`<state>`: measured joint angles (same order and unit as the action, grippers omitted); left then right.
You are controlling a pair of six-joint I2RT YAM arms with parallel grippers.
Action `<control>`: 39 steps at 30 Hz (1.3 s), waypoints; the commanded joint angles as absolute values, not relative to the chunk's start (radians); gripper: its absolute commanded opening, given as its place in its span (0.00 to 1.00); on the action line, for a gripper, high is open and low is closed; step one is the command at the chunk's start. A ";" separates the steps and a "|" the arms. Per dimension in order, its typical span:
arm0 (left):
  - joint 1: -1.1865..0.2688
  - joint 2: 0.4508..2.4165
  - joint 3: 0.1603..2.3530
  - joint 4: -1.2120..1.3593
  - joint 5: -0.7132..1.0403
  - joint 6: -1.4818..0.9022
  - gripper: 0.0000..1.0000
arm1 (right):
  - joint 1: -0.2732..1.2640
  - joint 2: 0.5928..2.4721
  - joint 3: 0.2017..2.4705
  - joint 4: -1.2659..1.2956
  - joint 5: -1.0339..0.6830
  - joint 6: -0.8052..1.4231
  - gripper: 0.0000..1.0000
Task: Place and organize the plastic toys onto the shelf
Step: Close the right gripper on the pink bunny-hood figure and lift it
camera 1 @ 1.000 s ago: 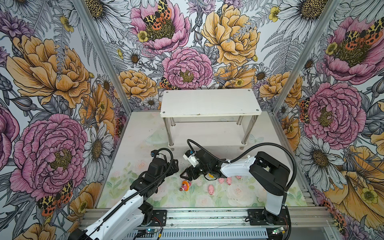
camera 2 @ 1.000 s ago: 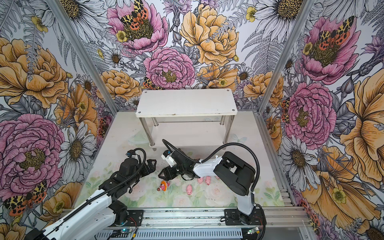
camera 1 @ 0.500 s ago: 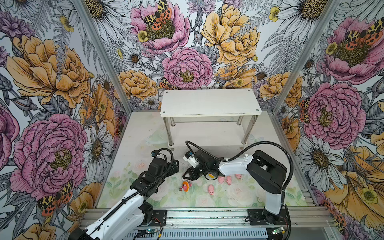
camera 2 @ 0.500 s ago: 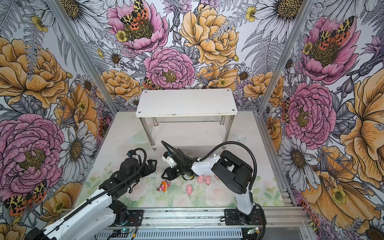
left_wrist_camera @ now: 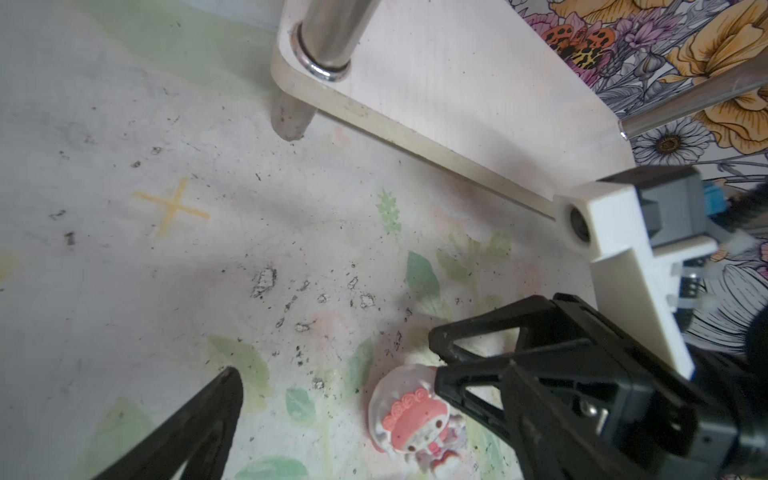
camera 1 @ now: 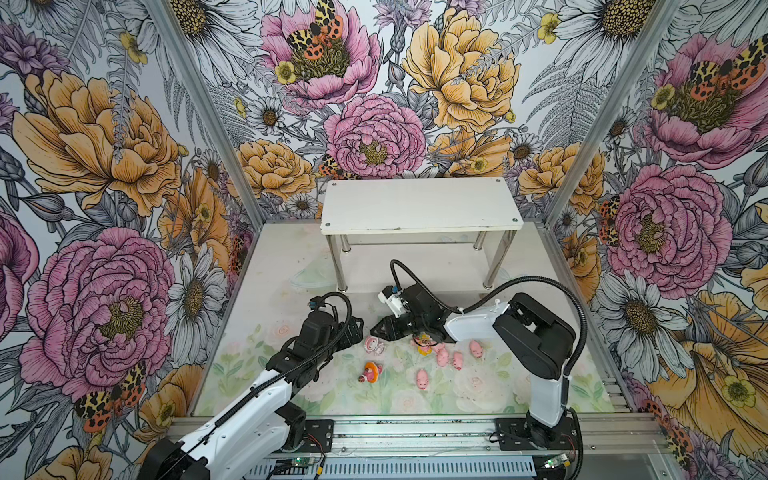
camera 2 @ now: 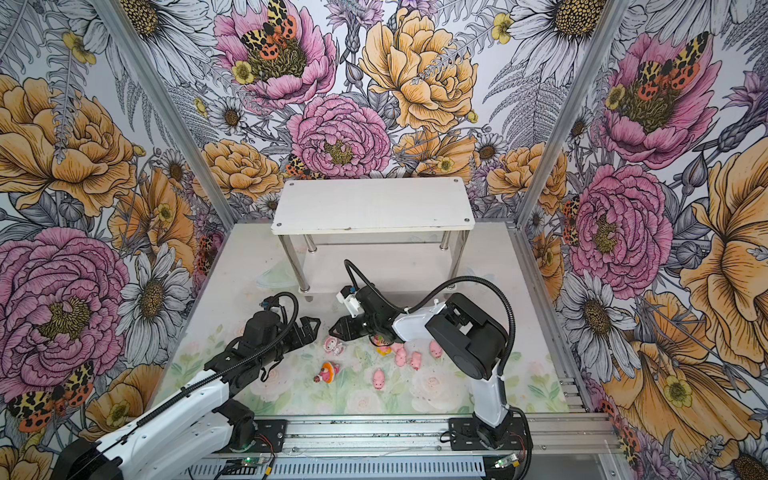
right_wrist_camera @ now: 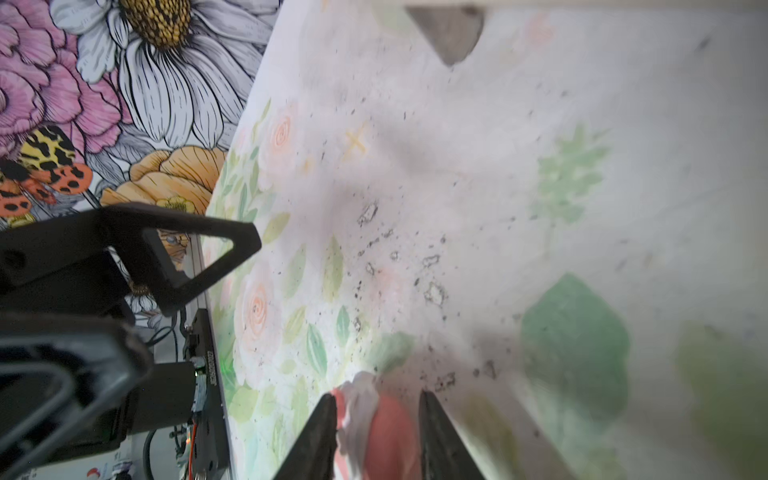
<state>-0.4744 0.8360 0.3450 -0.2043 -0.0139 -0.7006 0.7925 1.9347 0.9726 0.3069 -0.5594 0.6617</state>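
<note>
Right gripper (camera 1: 372, 331) is sitting just in front of the shelf (camera 1: 419, 205), near its left-side front leg (camera 1: 338, 266). Its jaws are closing narrow onto the white-rimmed toy (left_wrist_camera: 409, 419), with one finger (right_wrist_camera: 320, 432) pressing each side in the right wrist view. Can't tell if the toy is clearing the mat (camera 1: 478, 386). Shelf is standing on four metal legs. Left gripper (camera 1: 357, 331) is hovering in front of that same leg, jaws spread wide, holding nothing. Orange-rimmed toy (camera 1: 369, 371) is lying further out from the shelf than the white-rimmed toy. Yellow-rimmed toy (camera 1: 424, 344) is poking out from under the right arm (camera 1: 478, 324), in front of the shelf's middle. Pink pigs (camera 1: 457, 360) are lying clustered slightly further from the shelf, lone pig (camera 1: 422, 378) lying furthest out.
</note>
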 commanded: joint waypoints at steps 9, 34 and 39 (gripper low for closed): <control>-0.467 0.822 0.362 -0.102 0.089 -0.695 0.99 | 0.718 1.866 0.951 0.430 -0.526 0.706 0.01; -0.916 1.155 0.510 -0.391 -0.168 -0.882 0.84 | 0.738 1.526 0.909 -0.125 -0.265 0.479 0.24; -0.911 1.284 0.572 -0.350 -0.182 -0.845 0.79 | 0.735 1.489 0.870 -0.126 -0.234 0.470 0.25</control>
<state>-0.9123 1.2430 0.5262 -0.3912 -0.1352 -0.8616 0.7383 1.5394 0.8871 -0.1242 -0.2710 0.4793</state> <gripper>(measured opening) 0.791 0.249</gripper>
